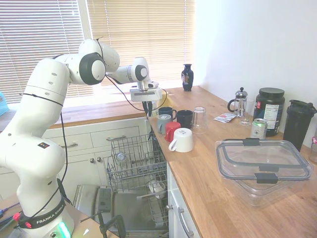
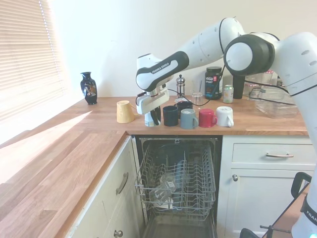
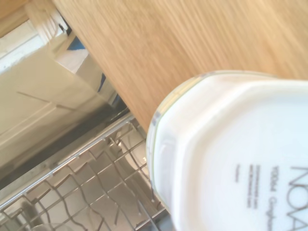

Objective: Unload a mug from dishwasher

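Step in hand: set-down. The gripper (image 2: 152,117) is closed on the mug (image 2: 148,119), its dark fingers on either side of the pale body. The mug hangs directly beneath the wrist, at or just above the wooden worktop (image 2: 99,124) near its front edge. Whether its base touches the wood cannot be told.

The wrist view shows the mug's white underside (image 3: 231,159) with print on it, worktop behind it, and the rack wires beyond the edge.

The dishwasher (image 2: 176,183) lies below the gripper, door down and rack pulled out. 1 dark mug (image 2: 170,115) stands just beside the gripper on the side toward the arm's base; 1 yellow mug (image 2: 124,111) stands upside down on the far side, apart.

Judgement: unloading is nearly complete. The next move calls for confirmed contact with the worktop, then a release and a straight lift, clear of the dark mug.
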Motion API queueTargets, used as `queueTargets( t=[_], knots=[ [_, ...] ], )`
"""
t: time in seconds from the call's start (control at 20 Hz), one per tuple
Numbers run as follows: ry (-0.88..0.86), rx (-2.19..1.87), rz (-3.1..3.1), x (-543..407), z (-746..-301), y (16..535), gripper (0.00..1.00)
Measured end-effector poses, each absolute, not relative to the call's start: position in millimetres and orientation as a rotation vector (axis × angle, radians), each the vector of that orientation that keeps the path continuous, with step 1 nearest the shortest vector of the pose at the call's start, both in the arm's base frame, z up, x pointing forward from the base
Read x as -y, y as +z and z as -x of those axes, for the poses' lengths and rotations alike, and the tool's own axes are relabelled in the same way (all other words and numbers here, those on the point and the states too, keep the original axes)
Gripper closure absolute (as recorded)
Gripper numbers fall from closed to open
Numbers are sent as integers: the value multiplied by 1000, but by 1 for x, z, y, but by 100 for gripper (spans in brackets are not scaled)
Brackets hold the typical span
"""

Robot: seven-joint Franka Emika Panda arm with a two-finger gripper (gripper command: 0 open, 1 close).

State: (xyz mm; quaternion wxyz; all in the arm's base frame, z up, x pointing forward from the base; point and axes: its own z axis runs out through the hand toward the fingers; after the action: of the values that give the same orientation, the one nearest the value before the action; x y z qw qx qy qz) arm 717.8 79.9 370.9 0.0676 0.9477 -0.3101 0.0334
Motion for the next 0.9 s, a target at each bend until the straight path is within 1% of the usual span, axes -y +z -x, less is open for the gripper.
queueTargets(
  t=[0.3, 0.35, 0.5, 0.9],
  knots=[
    [65, 939, -2849, -77, -729, 361, 100],
    [56, 947, -2845, -75, -731, 360, 0],
    [6, 982, -2846, -69, -735, 359, 0],
    [-10, 998, -2838, -65, -744, 348, 0]
  ],
)
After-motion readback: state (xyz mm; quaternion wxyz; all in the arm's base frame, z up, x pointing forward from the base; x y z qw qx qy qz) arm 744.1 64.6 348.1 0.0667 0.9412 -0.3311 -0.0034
